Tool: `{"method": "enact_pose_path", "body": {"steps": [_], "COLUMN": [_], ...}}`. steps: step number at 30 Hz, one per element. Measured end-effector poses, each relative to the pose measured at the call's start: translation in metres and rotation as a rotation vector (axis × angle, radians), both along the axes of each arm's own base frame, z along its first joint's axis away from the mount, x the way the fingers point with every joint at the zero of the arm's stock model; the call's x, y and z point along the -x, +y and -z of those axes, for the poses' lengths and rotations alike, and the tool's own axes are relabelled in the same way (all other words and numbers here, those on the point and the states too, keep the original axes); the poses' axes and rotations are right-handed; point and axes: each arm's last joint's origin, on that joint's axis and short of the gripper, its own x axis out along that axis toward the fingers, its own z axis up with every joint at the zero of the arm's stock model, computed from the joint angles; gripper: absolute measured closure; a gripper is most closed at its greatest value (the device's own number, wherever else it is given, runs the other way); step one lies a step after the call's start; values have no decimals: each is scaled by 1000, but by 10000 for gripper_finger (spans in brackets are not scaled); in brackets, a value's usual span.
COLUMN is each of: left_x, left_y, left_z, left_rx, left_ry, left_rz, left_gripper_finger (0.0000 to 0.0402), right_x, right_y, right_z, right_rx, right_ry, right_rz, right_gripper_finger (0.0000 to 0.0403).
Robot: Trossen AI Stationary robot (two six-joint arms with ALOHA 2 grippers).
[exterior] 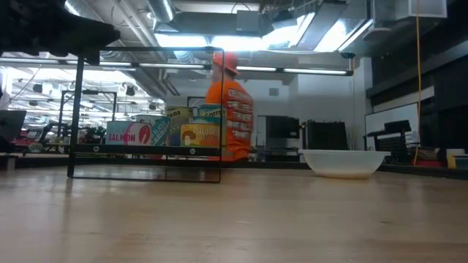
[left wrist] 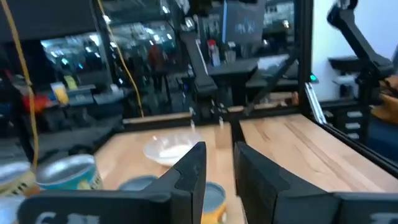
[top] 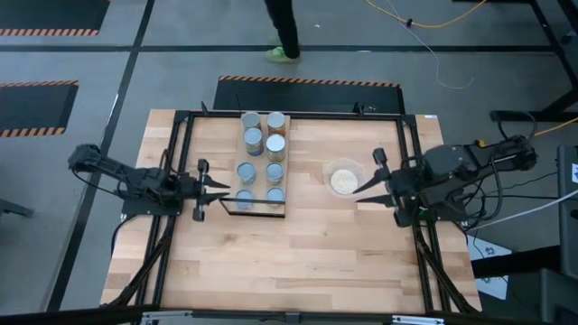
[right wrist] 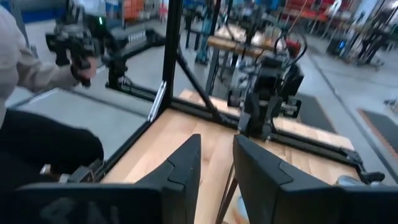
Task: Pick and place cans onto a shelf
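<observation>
Seen from directly overhead, the whole tabletop (top: 298, 244) and both arms fill the high view. A second camera sits at tabletop level, looking across the wood into the room behind; it shares the cans (exterior: 191, 131) and the clear bowl (exterior: 344, 162) with the overhead view. Each wrist camera looks forward, close past its own dark fingers (left wrist: 186, 177), toward the opposite arm.

Eight cans (top: 263, 158), one shelf (top: 255, 208) (one bowl (top: 344, 178))
</observation>
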Motion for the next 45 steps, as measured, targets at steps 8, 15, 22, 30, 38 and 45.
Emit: {"method": "enact_pose_path", "body": {"steps": [8, 15, 22, 30, 38, 45], "left_x": [0, -1, -1, 0, 1, 1], "left_y": [11, 27, 42, 50, 51, 51], "left_z": [7, 6, 10, 23, 29, 30], "left_rx": [-45, -86, -67, 57, 129, 143], "left_ry": [-64, -62, -26, 99, 156, 168], "left_rz": [-46, -157, -189, -110, -38, -38], "left_gripper_finger": [324, 324, 324, 324, 324, 324], "right_x": [29, 46, 64, 83, 99, 109], "right_y": [-13, -25, -33, -38, -42, -44], "right_z": [21, 39, 70, 107, 131, 148], "right_rx": [-59, -92, -149, -186, -230, -250], "right_ry": [-147, -167, -162, -229, -281, -295], "right_rz": [19, 67, 101, 100, 96, 79], "right_gripper_finger": [304, 304, 304, 304, 304, 304]}}
